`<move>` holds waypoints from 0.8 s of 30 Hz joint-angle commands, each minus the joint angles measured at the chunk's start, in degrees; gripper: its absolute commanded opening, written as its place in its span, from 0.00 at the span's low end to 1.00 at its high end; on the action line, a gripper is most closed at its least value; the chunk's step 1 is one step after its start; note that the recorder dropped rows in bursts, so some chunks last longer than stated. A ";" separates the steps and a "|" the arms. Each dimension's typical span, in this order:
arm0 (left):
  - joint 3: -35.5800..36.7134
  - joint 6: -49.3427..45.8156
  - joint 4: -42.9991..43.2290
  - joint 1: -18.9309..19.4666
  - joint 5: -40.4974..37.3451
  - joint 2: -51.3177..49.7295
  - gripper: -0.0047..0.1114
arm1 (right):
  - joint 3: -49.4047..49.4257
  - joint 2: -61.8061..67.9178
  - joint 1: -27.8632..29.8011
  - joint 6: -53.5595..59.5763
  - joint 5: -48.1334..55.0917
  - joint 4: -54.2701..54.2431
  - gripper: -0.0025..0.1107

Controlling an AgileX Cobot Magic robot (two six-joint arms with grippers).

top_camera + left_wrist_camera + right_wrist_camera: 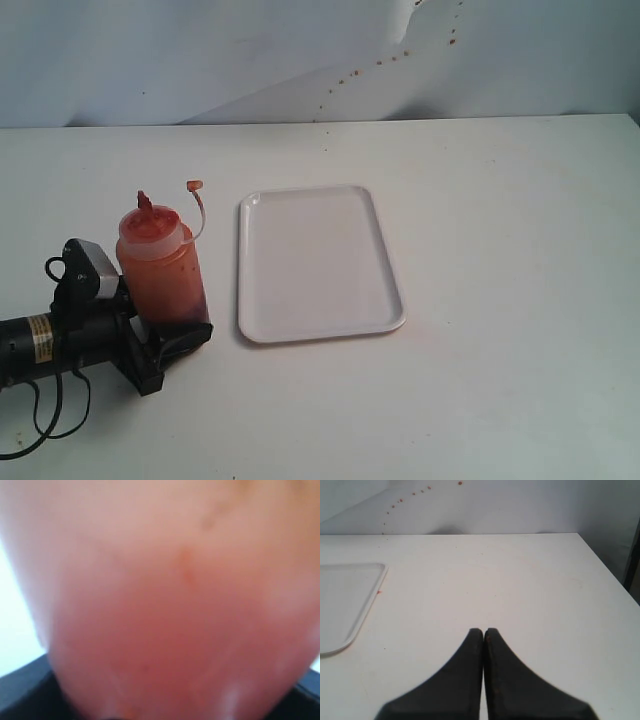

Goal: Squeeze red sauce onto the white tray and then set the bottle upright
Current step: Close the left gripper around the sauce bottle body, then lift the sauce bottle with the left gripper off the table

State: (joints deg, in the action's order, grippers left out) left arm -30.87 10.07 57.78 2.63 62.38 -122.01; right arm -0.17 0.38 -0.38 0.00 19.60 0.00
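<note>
A white table (500, 400) is filling the scene, lying under soft, even light. Behind its far edge a pale, creased backdrop (200, 50) is rising, carrying a diagonal trail of small reddish-brown specks (380, 62).

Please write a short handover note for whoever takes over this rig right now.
Left gripper: jaws on either side of the lower body of the bottle, apparently closed on it.
Right gripper: shut, holding nothing, over the bare table to the right of the white tray.
Bottle: upright on the table, just left of the tray, tip cap off the nozzle and hanging on its tether.
Done: bottle gripped, as far as can be seen.
Left: the tray is bare white, nothing squeezed out yet. Tip the bottle over it, squeeze, then stand the bottle upright.
</note>
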 commanded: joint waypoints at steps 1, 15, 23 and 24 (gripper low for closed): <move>-0.10 0.09 0.11 0.07 -1.84 -0.09 0.04 | 0.17 -0.38 0.36 0.00 -0.20 0.00 0.02; -0.10 0.09 0.11 0.07 -1.60 -0.09 0.04 | 0.17 -0.38 0.36 0.00 -0.20 0.00 0.02; 0.01 0.44 0.23 0.07 -0.27 2.03 0.04 | 0.17 -0.38 0.36 0.00 -0.30 0.00 0.02; 0.01 0.44 0.39 0.07 -0.27 2.41 0.04 | 0.17 -0.38 0.36 0.00 -0.30 0.00 0.02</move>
State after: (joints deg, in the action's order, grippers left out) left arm -30.87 10.07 58.05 2.63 61.33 -121.10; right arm -0.17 0.38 -0.38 0.00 19.60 0.00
